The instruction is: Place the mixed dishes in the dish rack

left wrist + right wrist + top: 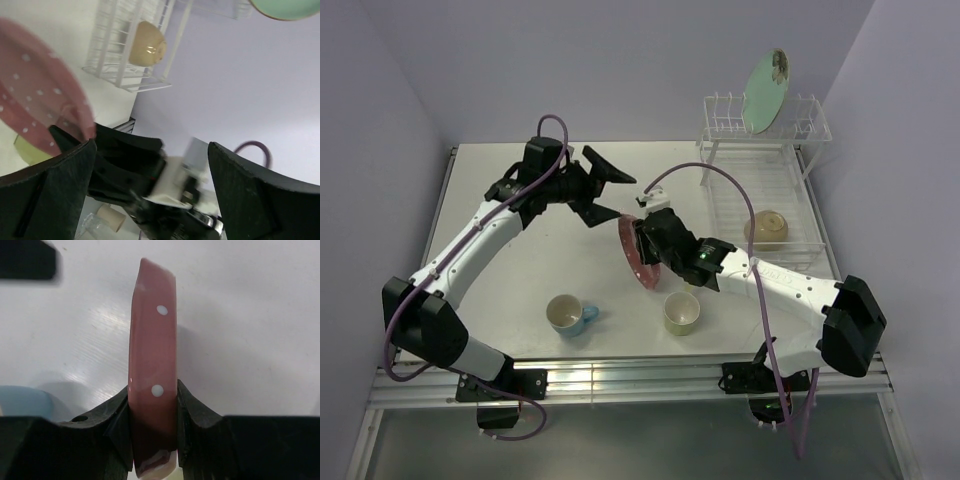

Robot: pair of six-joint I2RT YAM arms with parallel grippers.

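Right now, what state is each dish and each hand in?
right hand: shut on pink dotted plate.
pink dotted plate: on edge, held by right hand.
left hand: open, empty.
green plate: upright in top holder of rack.
cream bowl: in rack's lower basket.
blue mug: upright on table.
yellow-green mug: upright on table.

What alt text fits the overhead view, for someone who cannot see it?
The right tool grips a pink white-dotted plate on edge, the left tool open beside it. A mint-green plate stands in the wire dish rack, a cream bowl in its tray; a blue mug and a yellow-green mug stand outside it.
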